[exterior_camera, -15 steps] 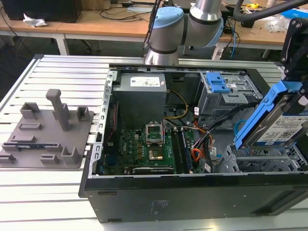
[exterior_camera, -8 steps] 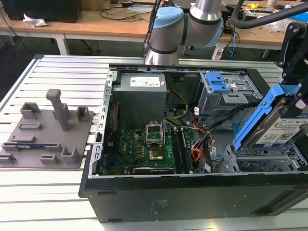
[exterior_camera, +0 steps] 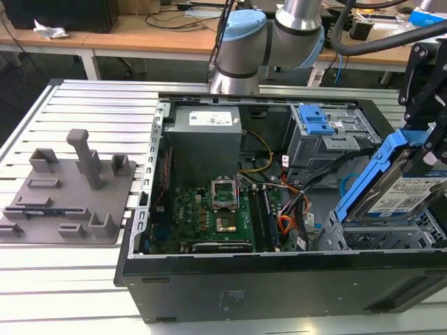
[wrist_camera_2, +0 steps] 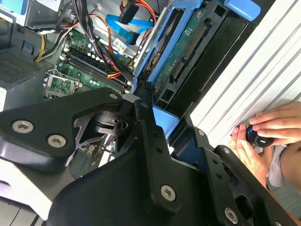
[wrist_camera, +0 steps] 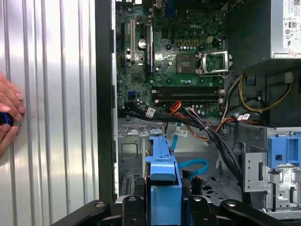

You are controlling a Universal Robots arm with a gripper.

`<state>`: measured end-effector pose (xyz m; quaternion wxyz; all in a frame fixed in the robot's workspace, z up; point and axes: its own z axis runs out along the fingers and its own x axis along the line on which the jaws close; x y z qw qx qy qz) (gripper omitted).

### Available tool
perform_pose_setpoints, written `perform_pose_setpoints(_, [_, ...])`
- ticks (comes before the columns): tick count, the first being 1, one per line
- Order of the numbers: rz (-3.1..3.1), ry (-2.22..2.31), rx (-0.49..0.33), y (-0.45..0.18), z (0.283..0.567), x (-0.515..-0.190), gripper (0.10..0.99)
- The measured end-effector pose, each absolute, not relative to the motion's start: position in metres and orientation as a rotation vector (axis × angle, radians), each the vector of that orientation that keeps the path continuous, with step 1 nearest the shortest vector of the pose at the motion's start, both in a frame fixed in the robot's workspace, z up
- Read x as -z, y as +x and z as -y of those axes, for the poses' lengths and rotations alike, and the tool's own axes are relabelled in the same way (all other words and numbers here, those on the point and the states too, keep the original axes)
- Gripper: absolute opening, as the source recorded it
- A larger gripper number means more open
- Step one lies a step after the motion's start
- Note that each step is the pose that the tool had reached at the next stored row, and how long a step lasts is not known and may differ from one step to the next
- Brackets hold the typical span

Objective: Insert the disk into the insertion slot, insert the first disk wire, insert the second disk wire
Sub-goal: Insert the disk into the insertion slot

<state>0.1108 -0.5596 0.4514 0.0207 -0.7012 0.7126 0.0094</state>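
Observation:
My gripper (exterior_camera: pixel 427 150) is shut on the disk (exterior_camera: pixel 408 195), a silver drive with a white label in a bright blue frame. The disk hangs tilted, its low end just above the insertion slot (exterior_camera: pixel 380 237), a perforated metal cage at the case's front corner on the exterior view's right. In both wrist views the blue frame (wrist_camera: pixel 162 172) sits between the black fingers (wrist_camera_2: pixel 146 117), and the drive's green underside (wrist_camera_2: pixel 183 52) shows in the second. The first disk wire (wrist_camera: pixel 176 107), red, orange and black, lies loose beside the cage. The light-blue second disk wire (wrist_camera: pixel 193 165) loops inside the cage area.
The open computer case (exterior_camera: pixel 279 279) lies on a slatted aluminium table (exterior_camera: pixel 77 279). A taller bay with a blue latch (exterior_camera: pixel 314 122) stands behind the cage. Motherboard (exterior_camera: pixel 216 209) and power supply (exterior_camera: pixel 206 132) fill the case. A grey fixture plate (exterior_camera: pixel 66 195) lies left. A person's hand (wrist_camera: pixel 7 113) rests on the table.

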Motion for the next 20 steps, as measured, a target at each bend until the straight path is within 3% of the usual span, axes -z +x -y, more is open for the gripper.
perform_pose_setpoints(18, [-2.208,-2.176,-0.029,0.111,0.560,-0.415,0.365])
perform_pose_setpoints(20, [-2.208,-2.176,-0.029,0.111,0.560,-0.410,0.435])
